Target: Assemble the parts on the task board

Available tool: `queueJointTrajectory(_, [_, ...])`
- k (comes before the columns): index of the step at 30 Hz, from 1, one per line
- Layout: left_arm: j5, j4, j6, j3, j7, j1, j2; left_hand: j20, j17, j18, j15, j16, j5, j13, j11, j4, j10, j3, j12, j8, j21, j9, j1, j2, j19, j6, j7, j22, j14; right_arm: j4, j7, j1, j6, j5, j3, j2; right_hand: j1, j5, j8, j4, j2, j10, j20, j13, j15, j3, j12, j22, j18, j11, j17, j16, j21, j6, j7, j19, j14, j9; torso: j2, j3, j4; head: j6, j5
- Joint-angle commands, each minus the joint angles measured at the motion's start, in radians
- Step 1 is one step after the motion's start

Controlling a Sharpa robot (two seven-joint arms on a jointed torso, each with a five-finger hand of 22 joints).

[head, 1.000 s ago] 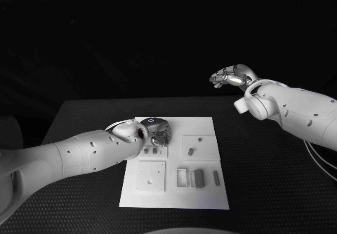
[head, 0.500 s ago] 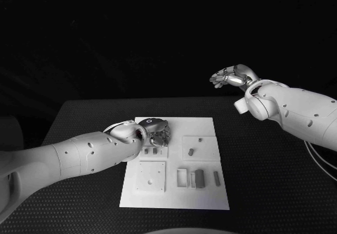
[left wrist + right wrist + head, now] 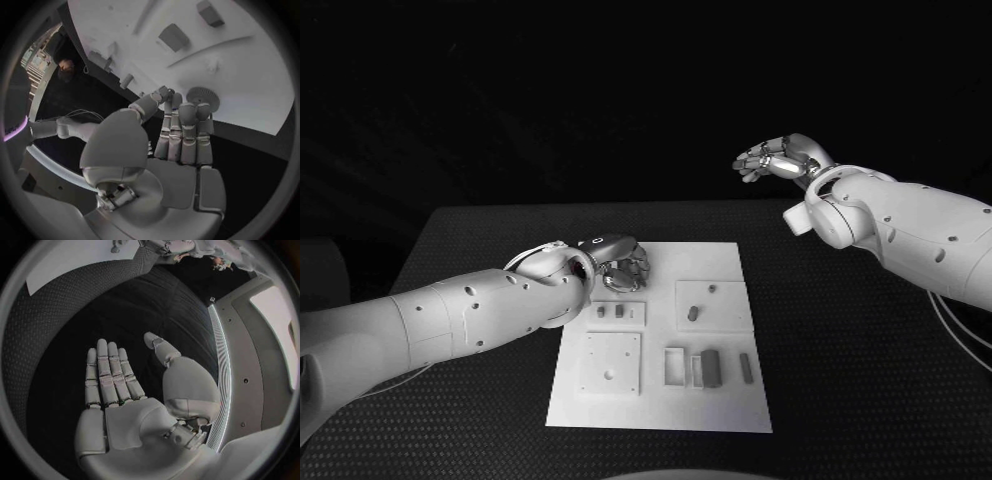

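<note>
Fingers of both hands lie farther back than the nearest thing, the task board point(image 3: 661, 405). It is a white rectangular plate in the lower middle of the head view, flat on the black desk point(image 3: 848, 400).

The parts point(image 3: 710, 366) look grey, and they are small and mostly oblong. Near the board's front edge, two dark bars lie side by side to the right of centre, one thicker and one thin point(image 3: 744, 367). A white slotted frame is just to their left, and a raised white square with small holes is left of that. One row back, two short dark pieces point(image 3: 610, 311) sit close together in a small panel on the left. A rounded bar point(image 3: 692, 312) and a smaller stub point(image 3: 711, 288) rest on a square panel on the right.

Behind that row, the left hand point(image 3: 620, 268) hangs over the board's upper left corner with its palm turned down. In the left wrist view its fingers point(image 3: 187, 135) are curled and close together, and the thumb is drawn in against their tips. A toothed round piece point(image 3: 203, 96) sits right at the fingertips on the white surface. I cannot tell whether the fingers pinch it or only touch it.

Farthest back, in the upper right of the head view, the right hand point(image 3: 783, 158) is raised beyond the desk's far edge. In the right wrist view its fingers point(image 3: 109, 375) are stretched out side by side with the thumb apart, holding nothing.
</note>
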Motion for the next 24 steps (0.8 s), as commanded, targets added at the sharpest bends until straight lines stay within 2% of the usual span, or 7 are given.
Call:
queueJointTrajectory(1, [0.065,0.006,0.039,0.003,0.020,0.001,-0.015,-0.066,-0.002,0.018,0.000,0.005,0.004,-0.001,0.000,0.001,0.007,0.007,-0.003,0.002,0.005,-0.001,-0.001,0.007,0.010,0.005,0.000,0.017,0.005,0.001,0.009,0.000,0.009,-0.001,0.001,-0.002,-0.005,0.005,0.004,-0.002,0.006,0.006,0.000,-0.002,0.006,-0.003,-0.006,0.001,-0.010,0.002,-0.002,-0.004,-0.004,-0.009,0.010,0.002,0.000,-0.001,0.000,0.0001,0.0010,0.001,0.003])
queueJointTrajectory(5, [0.065,0.010,0.058,0.003,0.023,0.001,-0.041,-0.066,-0.002,0.018,0.000,0.005,0.005,-0.002,-0.001,0.000,0.007,0.008,-0.004,0.002,0.005,-0.001,-0.002,0.007,0.010,0.004,0.000,0.018,0.005,0.003,0.009,0.000,0.009,-0.001,0.001,-0.004,-0.005,0.005,0.004,-0.002,0.006,0.006,0.000,-0.002,0.006,-0.003,-0.006,0.001,-0.010,0.002,-0.002,-0.004,-0.004,-0.009,0.010,0.002,0.000,-0.001,-0.001,0.0005,0.0027,0.003,0.006])
queueJointTrajectory(12, [0.065,0.036,0.070,0.004,0.020,0.001,-0.091,-0.066,-0.003,0.017,0.000,0.004,0.006,-0.002,-0.001,-0.001,0.008,0.008,-0.004,0.002,0.005,-0.001,-0.002,0.007,0.010,0.005,0.000,0.017,0.004,0.000,0.009,0.000,0.010,-0.001,0.001,-0.004,-0.005,0.005,0.004,-0.002,0.006,0.006,0.000,-0.002,0.006,-0.003,-0.006,0.002,-0.010,0.002,-0.002,-0.004,-0.005,-0.009,0.010,0.002,0.000,-0.002,0.000,-0.0020,0.0022,0.002,0.009])
queueJointTrajectory(16, [0.065,0.047,0.075,0.011,0.018,0.001,-0.117,-0.066,-0.003,0.017,0.000,0.004,0.006,-0.002,-0.001,-0.002,0.008,0.008,-0.005,0.002,0.005,-0.001,-0.002,0.006,0.010,0.005,0.000,0.017,0.004,0.001,0.009,0.000,0.009,-0.001,0.001,-0.005,-0.005,0.005,0.004,-0.002,0.006,0.006,0.000,-0.002,0.006,-0.003,-0.006,0.002,-0.010,0.002,-0.002,-0.004,-0.005,-0.009,0.010,0.002,0.000,-0.002,0.000,-0.0006,0.0010,0.002,0.011])
queueJointTrajectory(19, [0.065,0.049,0.082,0.017,0.017,0.002,-0.129,-0.066,-0.003,0.017,0.000,0.004,0.006,-0.002,-0.001,-0.002,0.008,0.008,-0.005,0.002,0.005,-0.001,-0.002,0.006,0.010,0.005,0.000,0.018,0.004,0.001,0.008,0.000,0.009,-0.001,0.001,-0.006,-0.005,0.005,0.004,-0.002,0.006,0.006,0.000,-0.002,0.006,-0.003,-0.006,0.002,-0.010,0.002,-0.002,-0.004,-0.005,-0.009,0.010,0.002,0.000,-0.002,0.001,-0.0010,0.0016,0.000,0.010])
queueJointTrajectory(24, [0.066,0.050,0.100,0.019,0.013,0.002,-0.140,-0.066,-0.003,0.017,0.000,0.004,0.005,-0.002,-0.001,-0.003,0.009,0.009,-0.005,0.002,0.006,-0.001,-0.002,0.006,0.010,0.005,-0.001,0.018,0.004,0.001,0.008,0.000,0.009,-0.001,0.001,-0.006,-0.004,0.005,0.004,-0.002,0.006,0.006,0.000,-0.002,0.006,-0.003,-0.006,0.002,-0.010,0.002,-0.002,-0.004,-0.006,-0.009,0.010,0.002,0.000,-0.002,0.000,-0.0009,0.0002,0.000,0.015])
